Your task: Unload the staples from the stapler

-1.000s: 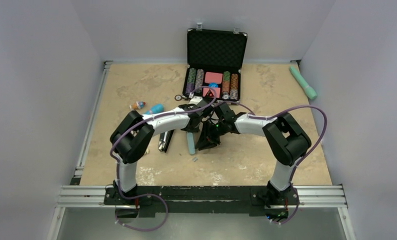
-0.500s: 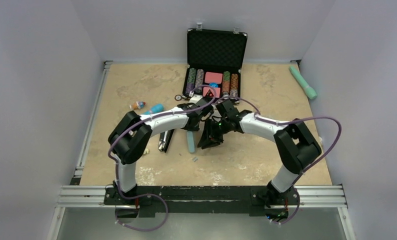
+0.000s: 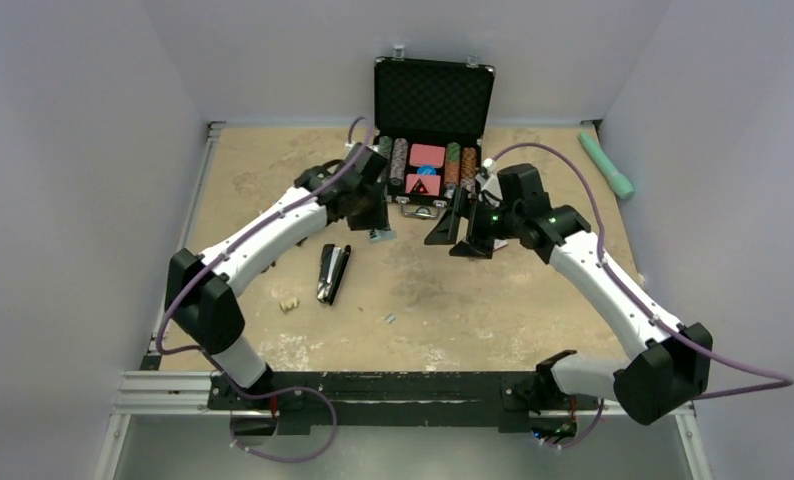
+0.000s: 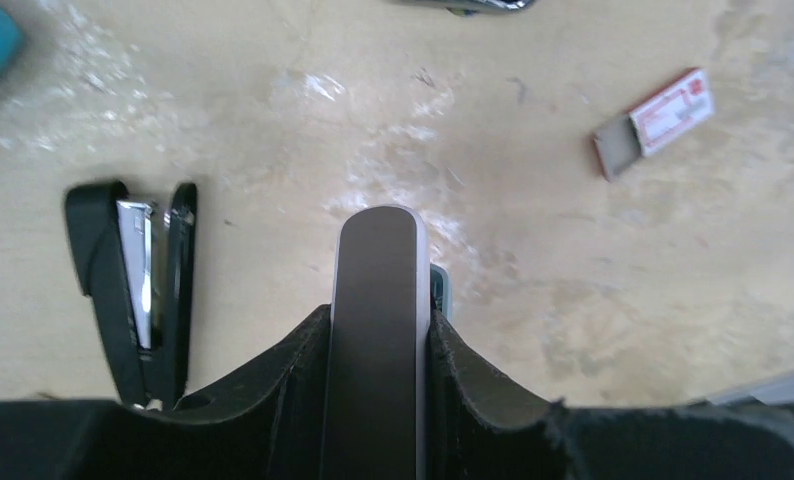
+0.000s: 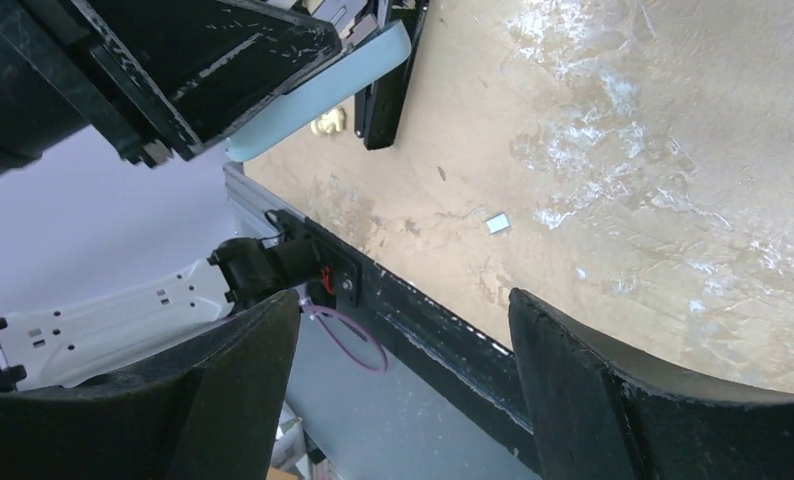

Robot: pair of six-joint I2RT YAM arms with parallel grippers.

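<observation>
Over the tan table (image 3: pixel 533 330), the grey stapler (image 4: pixel 376 270) is being grasped by the left gripper (image 4: pixel 378 345). The right gripper (image 5: pixel 403 310) is being held released. The staples (image 3: pixel 390 319) are lying toward the near edge.

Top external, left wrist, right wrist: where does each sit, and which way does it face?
Top external: above and behind, facing down on the table; left arm and right arm show.
Left wrist: facing down; the left pincer grips the pale stapler.
Right wrist: facing back toward the near rail; the right pincer shows, open.
All share the black stapler.
</observation>
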